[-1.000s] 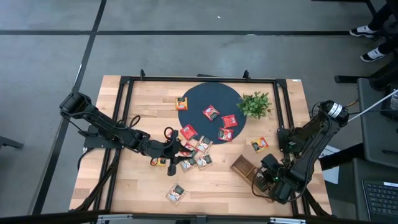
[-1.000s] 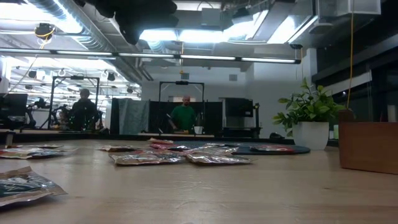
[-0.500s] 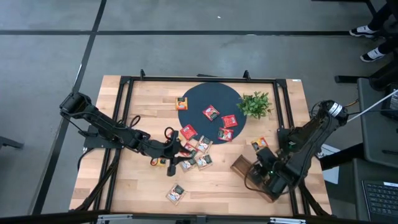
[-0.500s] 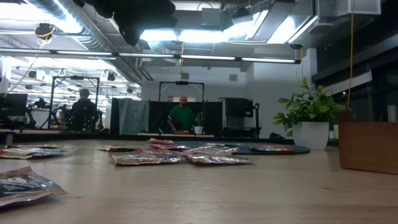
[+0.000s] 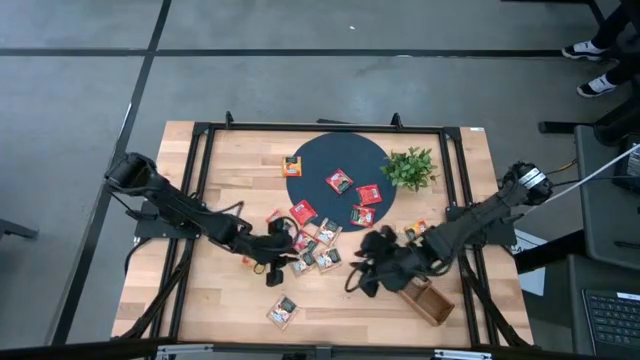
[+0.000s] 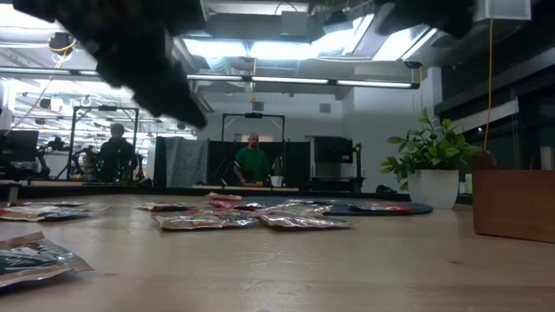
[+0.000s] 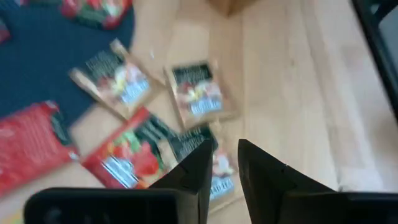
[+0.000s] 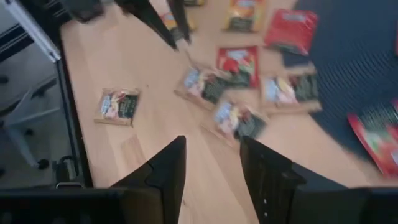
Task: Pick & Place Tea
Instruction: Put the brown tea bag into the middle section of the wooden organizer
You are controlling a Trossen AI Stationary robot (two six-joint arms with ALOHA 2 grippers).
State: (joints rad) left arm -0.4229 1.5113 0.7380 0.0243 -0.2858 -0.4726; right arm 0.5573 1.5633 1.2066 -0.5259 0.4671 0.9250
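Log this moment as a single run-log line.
left gripper: empty, above flat square tea packets | right gripper: open, empty, beside packets | long brown wooden tray: on table | round dark mat: holds red packets

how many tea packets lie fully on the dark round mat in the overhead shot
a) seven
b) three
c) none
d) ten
b) Three red tea packets lie fully on the dark round mat in the high view; the other packets lie at its edge or off it on the wooden table.
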